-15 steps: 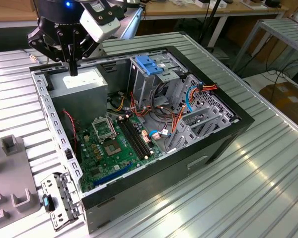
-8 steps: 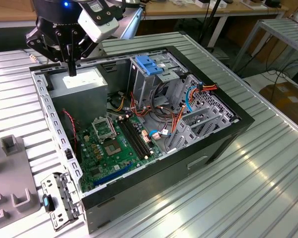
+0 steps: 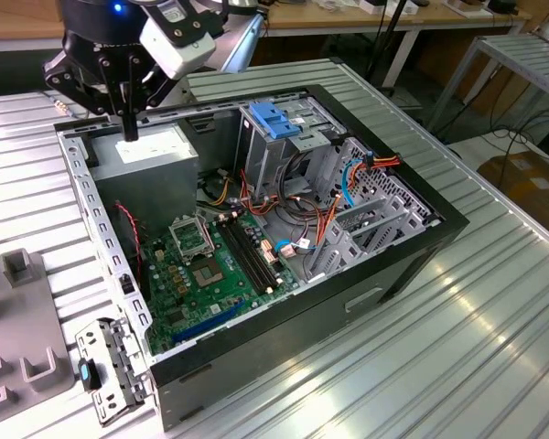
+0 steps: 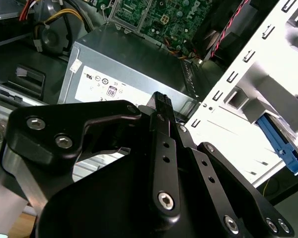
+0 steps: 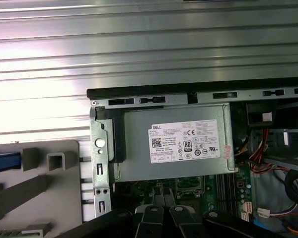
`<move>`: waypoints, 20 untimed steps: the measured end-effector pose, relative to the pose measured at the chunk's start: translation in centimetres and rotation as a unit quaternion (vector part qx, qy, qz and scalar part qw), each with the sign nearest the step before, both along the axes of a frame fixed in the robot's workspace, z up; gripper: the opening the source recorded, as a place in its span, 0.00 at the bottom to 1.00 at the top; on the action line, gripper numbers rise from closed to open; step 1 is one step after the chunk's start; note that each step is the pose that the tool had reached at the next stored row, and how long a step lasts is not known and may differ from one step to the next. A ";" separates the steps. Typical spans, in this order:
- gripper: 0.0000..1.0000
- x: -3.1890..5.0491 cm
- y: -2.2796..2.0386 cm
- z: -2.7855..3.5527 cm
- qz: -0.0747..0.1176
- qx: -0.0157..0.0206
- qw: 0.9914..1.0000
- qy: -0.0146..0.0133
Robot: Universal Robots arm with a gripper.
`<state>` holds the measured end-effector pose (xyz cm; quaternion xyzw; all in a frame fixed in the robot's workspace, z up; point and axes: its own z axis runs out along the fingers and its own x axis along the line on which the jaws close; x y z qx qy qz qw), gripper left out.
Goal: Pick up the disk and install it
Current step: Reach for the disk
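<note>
we see the gripper [image 3: 128,133] hanging over the far corner of the open computer case [image 3: 384,283], on the exterior view's left, just above the grey power supply [image 3: 146,155]. its jaws are pressed together, so the two black fingers [image 4: 161,124] read as one narrow bar, and we find nothing held between them. the fingertips point down at the power supply's top face with its white sticker. we cannot tell whether they touch it.

the disk [image 5: 2,161] lies outside the case, past the silver left wall [image 5: 100,163], on the grey fixture [image 5: 64,208] that sits on the ribbed metal table [image 3: 494,347]. in the first wrist view we make out a blue strip of it at the frame edge, beside two upright grey blocks of the fixture. in the second wrist view the disk [image 4: 280,146] appears as a blue rail beyond the pale slotted wall, with a bit of lighter surface next to it. it is well apart from the gripper and untouched.

inside the case, the green motherboard [image 3: 201,274] lies on the near side of the power supply. to the right stands the metal drive cage [image 3: 284,174] with a blue latch [image 3: 274,119] on top. red, orange and blue cables [image 3: 339,192] run between the cage and the case's right side.
</note>
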<state>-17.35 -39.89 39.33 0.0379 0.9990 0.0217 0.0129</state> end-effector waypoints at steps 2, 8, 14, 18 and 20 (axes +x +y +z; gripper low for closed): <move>0.11 -0.06 0.00 0.00 0.000 0.000 1.000 0.000; 0.11 -0.26 0.00 0.00 0.000 0.000 1.000 0.000; 0.11 -0.45 0.00 0.00 0.000 0.000 1.000 0.000; 0.11 -0.57 0.00 0.00 0.000 0.000 1.000 0.000; 0.11 -0.62 0.00 0.00 0.000 0.000 1.000 0.000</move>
